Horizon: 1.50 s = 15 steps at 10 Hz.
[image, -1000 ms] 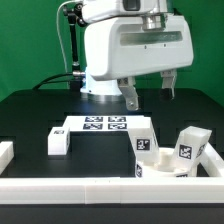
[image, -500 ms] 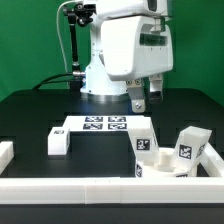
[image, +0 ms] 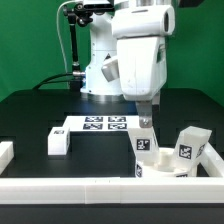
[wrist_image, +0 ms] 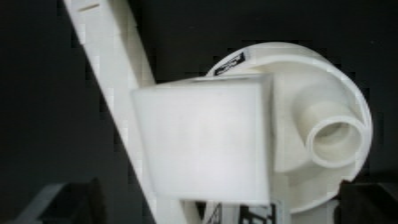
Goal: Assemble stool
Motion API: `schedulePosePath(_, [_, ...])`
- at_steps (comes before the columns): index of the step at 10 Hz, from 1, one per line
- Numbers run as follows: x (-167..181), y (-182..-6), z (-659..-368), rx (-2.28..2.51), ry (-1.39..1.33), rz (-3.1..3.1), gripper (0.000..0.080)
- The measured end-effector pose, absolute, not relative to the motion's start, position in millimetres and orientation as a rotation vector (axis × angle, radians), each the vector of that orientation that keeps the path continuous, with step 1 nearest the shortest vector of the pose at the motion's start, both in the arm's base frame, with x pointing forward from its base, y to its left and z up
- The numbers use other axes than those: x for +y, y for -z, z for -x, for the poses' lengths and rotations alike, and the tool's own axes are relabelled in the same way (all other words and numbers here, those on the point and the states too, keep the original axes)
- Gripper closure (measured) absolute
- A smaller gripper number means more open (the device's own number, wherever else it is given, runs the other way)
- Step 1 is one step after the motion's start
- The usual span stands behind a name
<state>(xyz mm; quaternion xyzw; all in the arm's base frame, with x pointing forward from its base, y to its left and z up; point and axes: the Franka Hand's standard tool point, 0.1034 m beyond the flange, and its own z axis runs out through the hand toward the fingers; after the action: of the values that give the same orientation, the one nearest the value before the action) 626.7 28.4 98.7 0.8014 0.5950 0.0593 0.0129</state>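
One white blocky stool leg [image: 143, 141] stands upright with a tag on its face, just right of the marker board [image: 100, 125]. My gripper [image: 145, 119] hangs right above its top, turned edge-on, open and holding nothing. In the wrist view the same leg [wrist_image: 205, 135] fills the middle, with dark fingertips [wrist_image: 63, 205] wide apart at either side of it. The round seat [wrist_image: 311, 85] lies behind the leg and shows a round socket. In the exterior view the seat [image: 165, 168] rests low by the front rail. Another leg [image: 57, 142] lies at the left, and one more tagged block sits at the right.
A long white rail [image: 100, 190] runs along the table's front edge, with short rail pieces at the left [image: 5, 152] and right [image: 212, 160]. The robot's white base [image: 100, 80] stands behind the marker board. The table top is black.
The wrist has turned from broadside to edge-on in the exterior view, and the gripper has come down to just above the upright leg. The parts on the table have not moved.
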Motion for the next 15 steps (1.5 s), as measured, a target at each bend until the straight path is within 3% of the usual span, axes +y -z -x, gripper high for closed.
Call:
schedulePosePath(6, [20,-86.7,-625,1.862,-0.163,-2.502,0.0153])
schedulePosePath(7, [18,-86.4,-625,1.855,-0.163,-2.508,0.0307])
schedulePosePath(8, [18,-86.4,-625,1.854,-0.163,-2.508,0.0307])
schedulePosePath(9, [18,-86.8,-625,1.853,-0.164,-2.508,0.0442])
schedulePosePath(15, [18,-86.7,-625,1.592,-0.168,-2.696,0.0442])
